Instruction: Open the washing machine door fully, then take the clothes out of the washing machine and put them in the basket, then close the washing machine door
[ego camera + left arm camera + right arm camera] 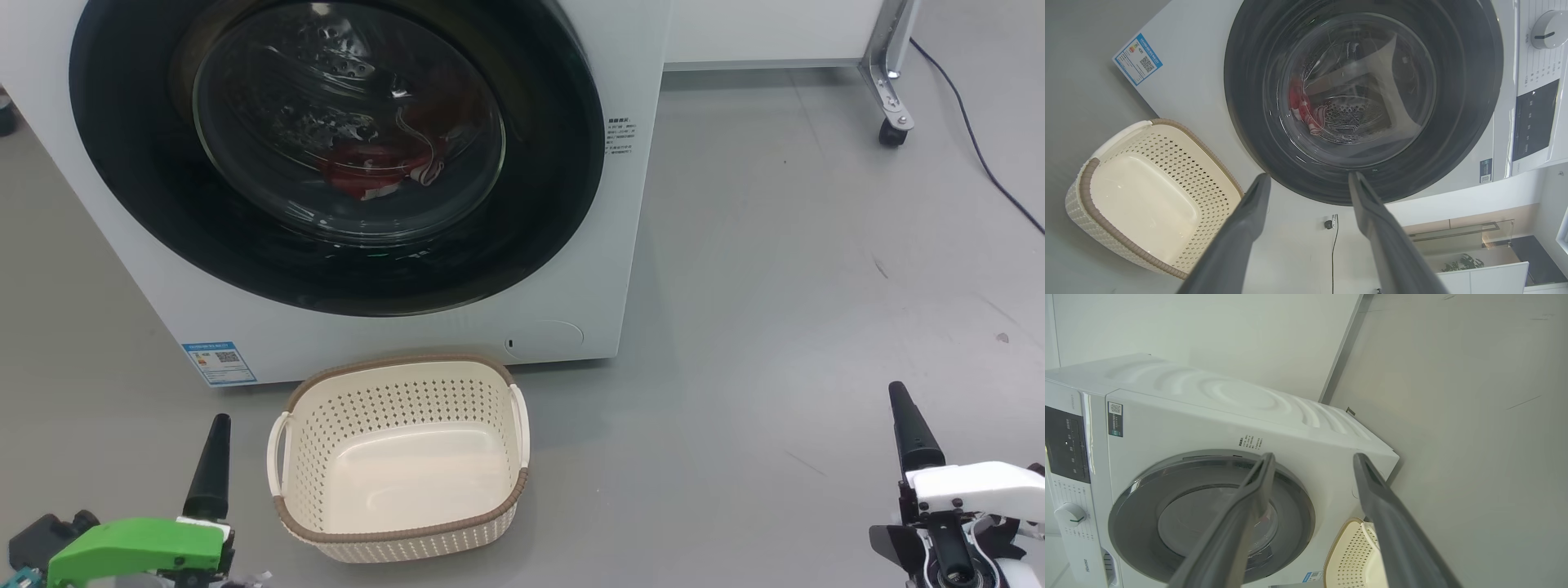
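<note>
Grey floor (775, 269) carries it all. First the washing machine door (131, 163): shut flush on the washing machine (629, 245), so step 1, opening it, isn't begun imo. Behind the glass, red clothes (367, 167) lie low in the drum; one heap, can't tell how many pcs. Below, the basket (400, 363) sits empty on the floor just in front of the machine's bottom edge. Count: 1 door, 1 machine, 1 basket. My left gripper (1308, 176) & right gripper (1314, 457) are both spread wide, holding nothing, short of the door. Next: hook the door's edge w/ one finger, pull outward.
</note>
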Robot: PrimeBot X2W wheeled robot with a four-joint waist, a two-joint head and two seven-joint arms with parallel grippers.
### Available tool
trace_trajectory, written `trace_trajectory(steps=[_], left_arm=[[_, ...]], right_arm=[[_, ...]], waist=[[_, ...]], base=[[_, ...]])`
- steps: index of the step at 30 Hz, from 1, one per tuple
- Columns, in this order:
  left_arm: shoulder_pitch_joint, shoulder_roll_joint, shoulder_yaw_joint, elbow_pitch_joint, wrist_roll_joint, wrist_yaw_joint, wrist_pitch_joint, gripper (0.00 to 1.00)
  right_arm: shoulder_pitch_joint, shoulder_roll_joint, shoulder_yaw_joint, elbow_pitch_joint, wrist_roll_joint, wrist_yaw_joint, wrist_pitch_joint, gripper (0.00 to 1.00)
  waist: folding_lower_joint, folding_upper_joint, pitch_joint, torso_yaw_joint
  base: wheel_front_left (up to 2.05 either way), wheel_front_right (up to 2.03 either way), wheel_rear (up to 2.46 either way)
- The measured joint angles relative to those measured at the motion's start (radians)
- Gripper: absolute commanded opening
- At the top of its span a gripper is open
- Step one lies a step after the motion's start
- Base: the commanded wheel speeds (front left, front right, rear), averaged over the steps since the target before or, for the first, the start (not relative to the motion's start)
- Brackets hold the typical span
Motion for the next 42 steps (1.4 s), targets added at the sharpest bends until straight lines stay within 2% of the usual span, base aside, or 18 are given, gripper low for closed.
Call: trace_trajectory(steps=[21,42], left_arm=[[-0.014,0.082,-0.145,-0.043,0.431,0.085,-0.077,1.00],[-0.014,0.097,-0.251,-0.054,0.722,0.148,-0.143,1.00]], right_arm=[[0.000,-0.087,0.168,-0.041,-0.411,-0.077,-0.077,1.00],[0.000,-0.104,0.301,-0.062,-0.701,-0.133,-0.143,1.00]], waist=[[0.0000,0.0000,0.000,0.001],[0.0000,0.0000,-0.002,-0.001]], base=[[0.00,0.00,0.00],[0.00,0.00,0.00]])
